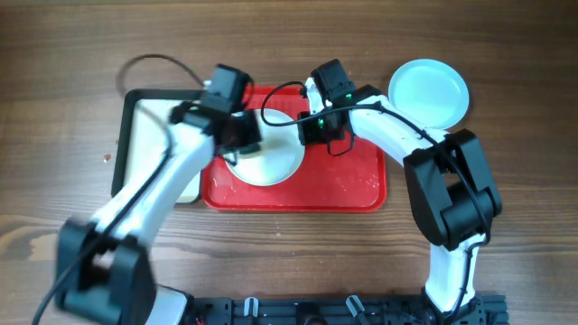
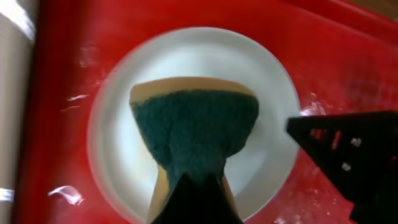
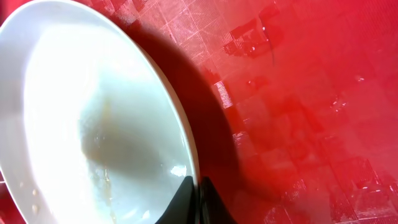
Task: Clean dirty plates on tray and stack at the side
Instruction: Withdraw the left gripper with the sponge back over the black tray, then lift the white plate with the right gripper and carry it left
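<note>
A white plate (image 1: 275, 158) lies on the red tray (image 1: 352, 181), with faint brownish smears inside it (image 3: 93, 112). My left gripper (image 1: 242, 135) is shut on a green and yellow sponge (image 2: 193, 124), which hangs over the plate's middle (image 2: 261, 81). From the right, my right gripper (image 1: 307, 131) pinches the plate's rim, one finger inside the rim and one outside (image 3: 198, 186). That edge looks raised a little and throws a shadow on the tray (image 3: 298, 93). A pale light-blue plate (image 1: 429, 90) sits on the table right of the tray.
A black-rimmed tray (image 1: 149, 153) with a cream inside stands against the red tray's left side, under my left arm. The red tray's floor is wet and speckled. Wooden table lies all round, and the arm bases stand at the front edge.
</note>
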`<state>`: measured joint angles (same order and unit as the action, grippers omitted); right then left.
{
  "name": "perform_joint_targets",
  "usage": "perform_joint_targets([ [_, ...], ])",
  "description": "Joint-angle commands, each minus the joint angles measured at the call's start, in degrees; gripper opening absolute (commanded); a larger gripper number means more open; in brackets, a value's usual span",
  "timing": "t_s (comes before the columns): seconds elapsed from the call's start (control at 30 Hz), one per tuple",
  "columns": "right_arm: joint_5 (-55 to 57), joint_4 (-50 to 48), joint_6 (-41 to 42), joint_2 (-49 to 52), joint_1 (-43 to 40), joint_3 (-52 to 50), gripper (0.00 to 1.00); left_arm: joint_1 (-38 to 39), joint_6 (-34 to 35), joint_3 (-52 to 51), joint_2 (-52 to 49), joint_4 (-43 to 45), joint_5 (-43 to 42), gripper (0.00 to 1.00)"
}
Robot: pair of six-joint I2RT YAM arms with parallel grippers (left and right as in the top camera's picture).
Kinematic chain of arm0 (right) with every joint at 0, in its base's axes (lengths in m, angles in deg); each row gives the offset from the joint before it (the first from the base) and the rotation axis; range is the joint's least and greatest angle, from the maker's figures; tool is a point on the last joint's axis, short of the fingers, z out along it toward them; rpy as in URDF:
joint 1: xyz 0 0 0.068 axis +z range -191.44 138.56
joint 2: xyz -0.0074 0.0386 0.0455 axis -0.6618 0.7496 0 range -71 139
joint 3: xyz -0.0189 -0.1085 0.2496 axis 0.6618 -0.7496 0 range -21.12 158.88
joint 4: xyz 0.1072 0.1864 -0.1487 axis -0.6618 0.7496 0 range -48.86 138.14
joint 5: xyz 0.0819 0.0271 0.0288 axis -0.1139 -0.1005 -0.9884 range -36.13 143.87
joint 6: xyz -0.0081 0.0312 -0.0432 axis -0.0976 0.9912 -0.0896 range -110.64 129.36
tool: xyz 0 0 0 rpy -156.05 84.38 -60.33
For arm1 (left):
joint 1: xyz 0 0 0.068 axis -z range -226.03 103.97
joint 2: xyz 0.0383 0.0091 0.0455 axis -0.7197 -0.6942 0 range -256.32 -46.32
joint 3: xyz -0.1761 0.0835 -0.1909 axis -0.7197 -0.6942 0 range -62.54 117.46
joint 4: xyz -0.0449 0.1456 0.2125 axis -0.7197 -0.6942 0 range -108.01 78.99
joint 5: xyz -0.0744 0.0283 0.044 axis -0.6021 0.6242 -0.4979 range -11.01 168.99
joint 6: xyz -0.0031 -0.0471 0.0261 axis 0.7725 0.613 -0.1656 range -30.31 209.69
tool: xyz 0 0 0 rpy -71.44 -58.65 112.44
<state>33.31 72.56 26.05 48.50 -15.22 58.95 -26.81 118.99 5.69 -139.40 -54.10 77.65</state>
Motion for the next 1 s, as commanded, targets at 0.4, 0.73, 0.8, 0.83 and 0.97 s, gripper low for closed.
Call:
perform_joint_targets([
  [0.4,1.3,-0.1,1.6,2.4,0.5,0.1,0.16,-30.0,-2.9,0.0,8.8,-11.8,3.7,0.04],
  [0.73,1.5,0.2,2.7,2.1,0.3,3.4,0.04,-32.2,-12.6,0.0,8.8,-11.5,-1.9,0.04],
  [0.8,3.3,3.2,2.8,1.2,0.3,7.1,0.04,-32.3,-12.6,0.0,8.8,-11.4,-1.8,0.04],
  [0.83,5.3,5.0,2.8,0.6,0.3,9.4,0.04,-32.3,-12.7,0.0,8.9,-11.4,-1.8,0.04],
  [0.97,9.0,10.6,2.3,-0.4,0.4,17.2,0.04,-32.2,-12.6,0.0,9.2,-11.6,-1.9,0.04],
])
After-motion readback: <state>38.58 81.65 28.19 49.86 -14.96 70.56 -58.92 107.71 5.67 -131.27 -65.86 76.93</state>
